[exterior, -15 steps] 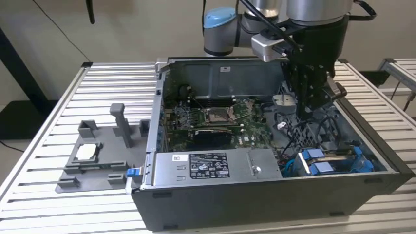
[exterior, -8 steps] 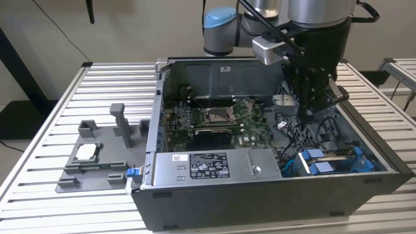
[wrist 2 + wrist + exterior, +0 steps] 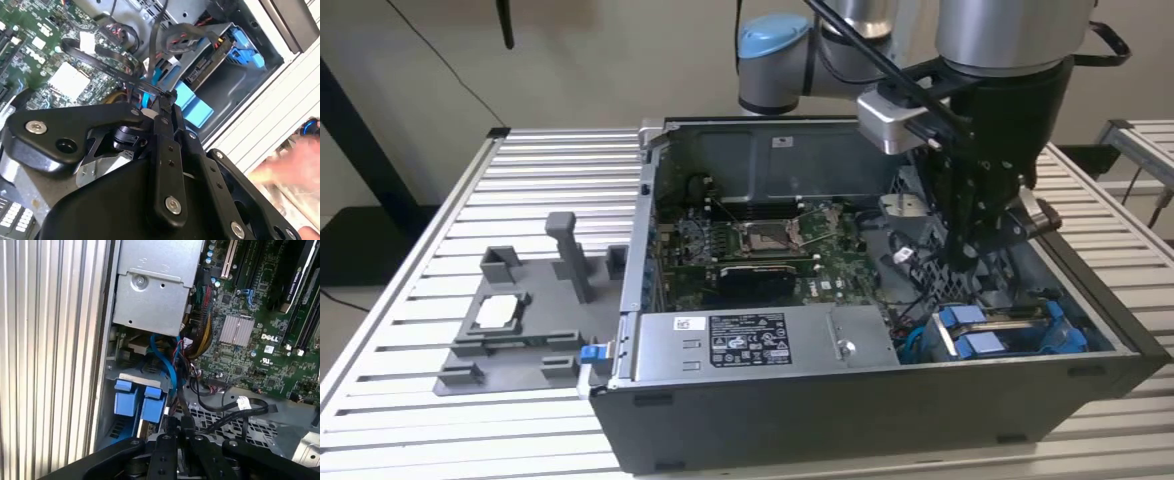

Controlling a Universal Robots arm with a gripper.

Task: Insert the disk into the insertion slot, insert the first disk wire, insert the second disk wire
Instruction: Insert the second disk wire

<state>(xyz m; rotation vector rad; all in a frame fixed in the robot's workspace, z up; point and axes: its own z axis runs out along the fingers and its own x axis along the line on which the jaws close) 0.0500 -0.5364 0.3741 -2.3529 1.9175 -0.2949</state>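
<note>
gripper (image 3: 167,97): clamped on a thin black wire (image 3: 107,67), jaws pinched together at the tip, hanging inside the case just above the drive bay

wire: runs off from the tips in a loop over the black perforated cage (image 3: 225,417). Can't tell which of the two disk wires it is, tbh

disk (image 3: 137,400): already sitting in the insertion slot (image 3: 1014,330), blue end tabs poking out, at the case corner by the exterior view's right

step in hand, imo: wire insertion. Keep the plug square to the disk's connector, go slow, don't let the slack snag on the blue cable (image 3: 165,360) nearby

power supply (image 3: 747,345): grey box beside the slot, leave alone

mobo (image 3: 761,245): further back, w/ bare CPU socket

worktop (image 3: 540,165): slatted, grey fixture on it
</note>
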